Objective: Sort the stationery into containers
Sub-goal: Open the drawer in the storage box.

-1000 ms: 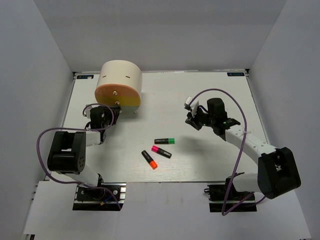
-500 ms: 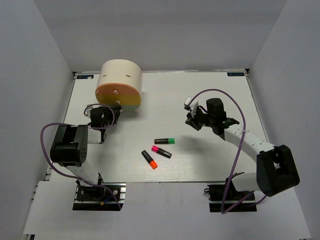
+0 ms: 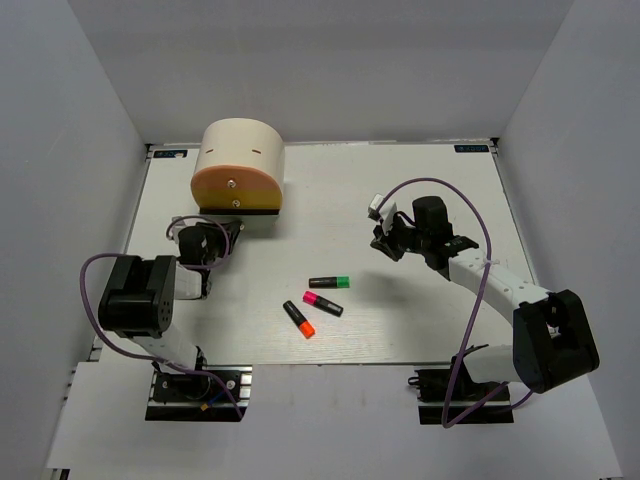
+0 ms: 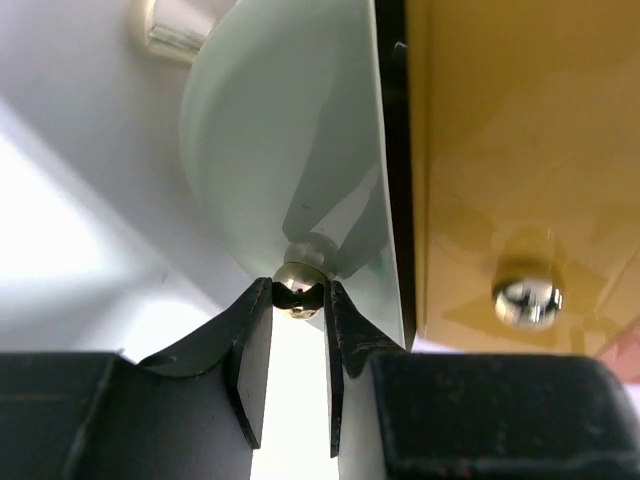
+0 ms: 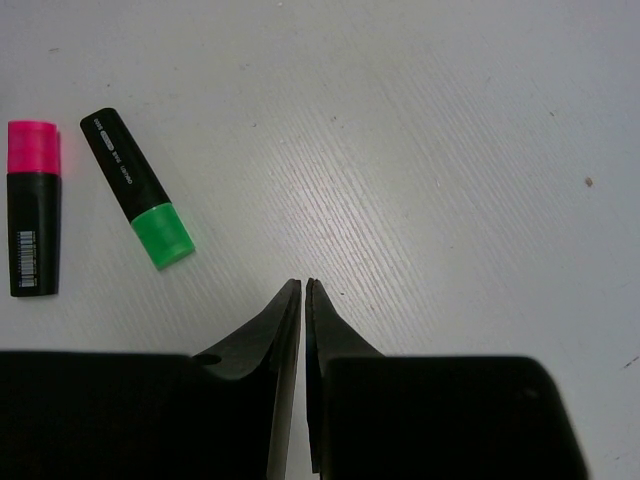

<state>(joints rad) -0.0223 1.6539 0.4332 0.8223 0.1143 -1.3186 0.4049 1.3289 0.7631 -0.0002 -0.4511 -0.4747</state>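
The right hand (image 5: 303,285) hangs over a white counter (image 5: 450,150) with a fine grain, its two black fingers drawn together so that only a thin slit shows between their tips. To the left lie two short markers, just beside each other but apart. The black highlighter with a green cap (image 5: 137,188) is tilted, cap nearer the hand. The black highlighter with a pink cap (image 5: 34,208) lies at the left edge of the view, cap pointing away.
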